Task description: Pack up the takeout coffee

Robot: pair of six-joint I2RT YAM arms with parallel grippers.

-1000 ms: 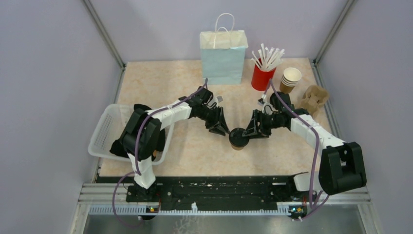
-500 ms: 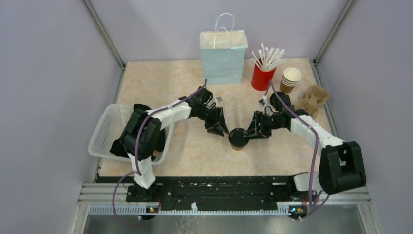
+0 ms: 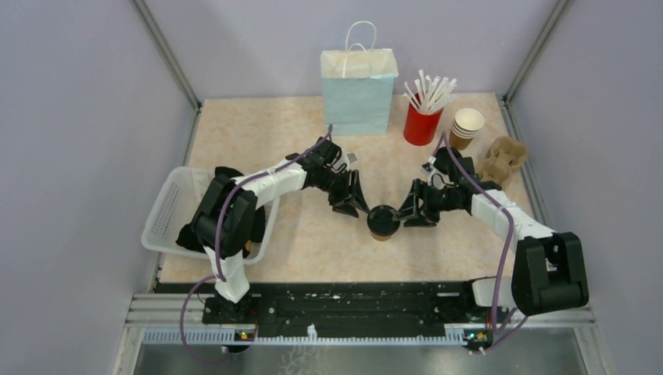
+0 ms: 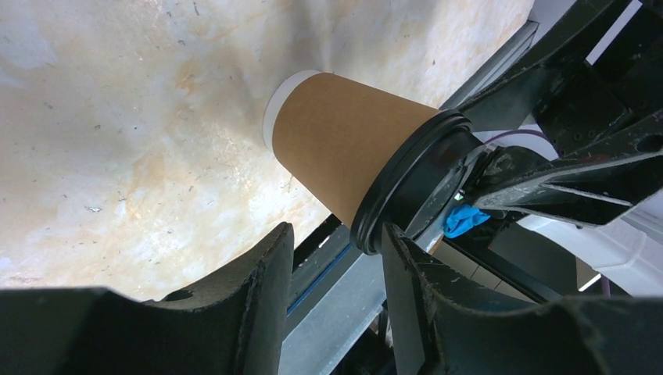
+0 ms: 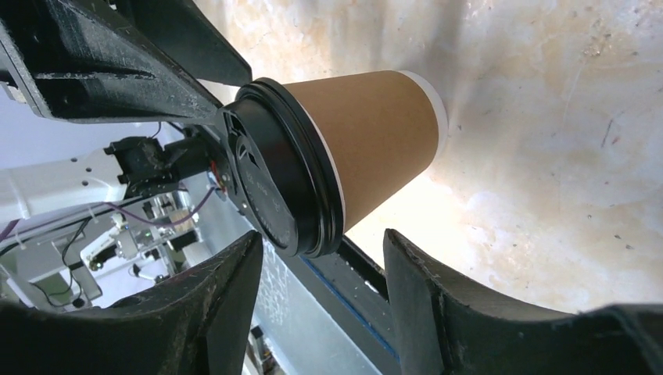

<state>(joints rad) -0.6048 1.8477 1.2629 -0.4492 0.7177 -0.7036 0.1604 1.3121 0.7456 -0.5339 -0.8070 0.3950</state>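
While the left tool (image 3: 360,209) and the right tool (image 3: 405,215) are standing open on either side of it, the takeout coffee (image 3: 383,221) is sitting upright at the middle of the worktop (image 3: 258,133), somewhat nearer the near edge than the far one. Item: one small kraft-paper cup, its brown wall tapering to a white-edged base, wearing a round black plastic lid (image 5: 270,187) whose ribbed rim is overhanging the paper. Handling, as judged: it is probably behaving as a light, thin-walled piece, stiff only at the lidded rim and the base, denting readily mid-wall and tipping easily. The lid is looking smooth and slippery, and whether liquid is inside cannot be told. Best hold: across the paper wall just under the lid rim, squeezing gently and keeping it upright. Neither tool is clamping the cup; whether a fingertip is brushing the lid cannot be told. The pale blue bag (image 3: 359,92) is standing well apart at the far edge.
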